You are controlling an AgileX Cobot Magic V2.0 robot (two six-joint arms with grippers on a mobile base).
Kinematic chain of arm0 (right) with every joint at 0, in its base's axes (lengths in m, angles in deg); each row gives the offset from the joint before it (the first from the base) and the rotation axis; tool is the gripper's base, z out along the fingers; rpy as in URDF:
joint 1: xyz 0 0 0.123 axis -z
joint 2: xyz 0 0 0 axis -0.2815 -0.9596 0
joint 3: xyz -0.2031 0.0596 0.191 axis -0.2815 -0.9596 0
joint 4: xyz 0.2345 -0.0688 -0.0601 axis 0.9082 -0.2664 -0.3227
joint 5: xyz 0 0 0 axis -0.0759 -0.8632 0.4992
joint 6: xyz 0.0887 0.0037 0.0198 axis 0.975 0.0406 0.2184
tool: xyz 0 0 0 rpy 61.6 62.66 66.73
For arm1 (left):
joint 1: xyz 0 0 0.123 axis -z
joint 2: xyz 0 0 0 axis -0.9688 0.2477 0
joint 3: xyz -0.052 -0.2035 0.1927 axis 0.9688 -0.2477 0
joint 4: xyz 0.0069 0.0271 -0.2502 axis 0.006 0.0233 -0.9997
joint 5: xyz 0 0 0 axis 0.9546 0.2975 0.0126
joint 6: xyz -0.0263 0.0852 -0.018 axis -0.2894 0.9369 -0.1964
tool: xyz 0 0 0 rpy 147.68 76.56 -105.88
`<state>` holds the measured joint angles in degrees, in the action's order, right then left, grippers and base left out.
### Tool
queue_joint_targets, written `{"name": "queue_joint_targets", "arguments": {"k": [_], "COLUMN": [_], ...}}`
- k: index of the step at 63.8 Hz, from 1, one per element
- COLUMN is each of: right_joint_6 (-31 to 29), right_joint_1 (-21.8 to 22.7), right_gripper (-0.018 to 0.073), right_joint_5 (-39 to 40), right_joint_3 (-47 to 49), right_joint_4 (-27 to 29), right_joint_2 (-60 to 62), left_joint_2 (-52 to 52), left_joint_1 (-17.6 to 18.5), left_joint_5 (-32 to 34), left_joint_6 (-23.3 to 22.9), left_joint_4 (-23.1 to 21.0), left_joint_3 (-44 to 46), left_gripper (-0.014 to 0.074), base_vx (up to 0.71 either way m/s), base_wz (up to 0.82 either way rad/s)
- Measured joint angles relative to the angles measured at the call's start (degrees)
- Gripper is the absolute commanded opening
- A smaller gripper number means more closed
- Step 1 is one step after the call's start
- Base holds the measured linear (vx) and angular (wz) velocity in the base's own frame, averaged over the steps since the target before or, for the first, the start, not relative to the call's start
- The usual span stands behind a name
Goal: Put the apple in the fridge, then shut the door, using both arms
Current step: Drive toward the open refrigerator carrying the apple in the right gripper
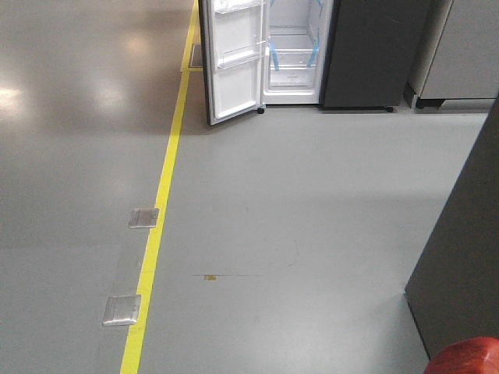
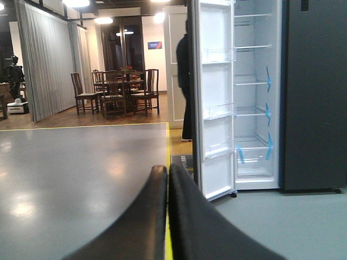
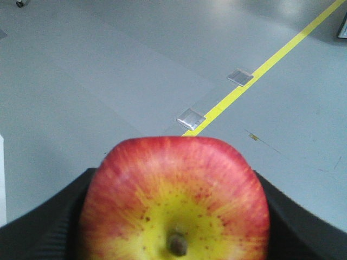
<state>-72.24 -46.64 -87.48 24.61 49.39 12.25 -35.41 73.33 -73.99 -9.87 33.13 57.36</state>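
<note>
The red and yellow apple (image 3: 173,195) fills the right wrist view, held between the black fingers (image 3: 49,227) of my right gripper (image 3: 173,222). Its red edge also shows at the bottom right of the front view (image 1: 472,357). The fridge (image 1: 292,54) stands far ahead, white inside with blue tape strips. Its door (image 1: 234,62) is swung open to the left. In the left wrist view the fridge (image 2: 252,108) and door (image 2: 217,108) stand ahead to the right. My left gripper (image 2: 168,173) is shut and empty, low above the floor.
A yellow floor line (image 1: 160,210) runs toward the fridge, with two metal floor plates (image 1: 144,217) beside it. A dark grey counter end panel (image 1: 468,234) stands close on the right. A person (image 2: 185,81) stands behind the door. Dining chairs (image 2: 116,92) are far left.
</note>
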Motion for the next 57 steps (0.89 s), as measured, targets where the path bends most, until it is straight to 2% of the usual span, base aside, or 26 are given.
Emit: {"name": "queue_joint_targets", "arguments": {"k": [57], "right_joint_6": [0.0], "right_joint_1": [0.0], "right_gripper": [0.0387], "right_joint_5": [0.0], "right_joint_3": [0.0], "right_joint_4": [0.0], "right_joint_2": [0.0], "left_joint_2": [0.0], "left_joint_1": [0.0], "left_joint_5": [0.0], "left_joint_6": [0.0], "left_joint_4": [0.0], "left_joint_3": [0.0], "left_gripper": [-0.0006], "base_vx": [0.22], "base_wz": [0.02]}}
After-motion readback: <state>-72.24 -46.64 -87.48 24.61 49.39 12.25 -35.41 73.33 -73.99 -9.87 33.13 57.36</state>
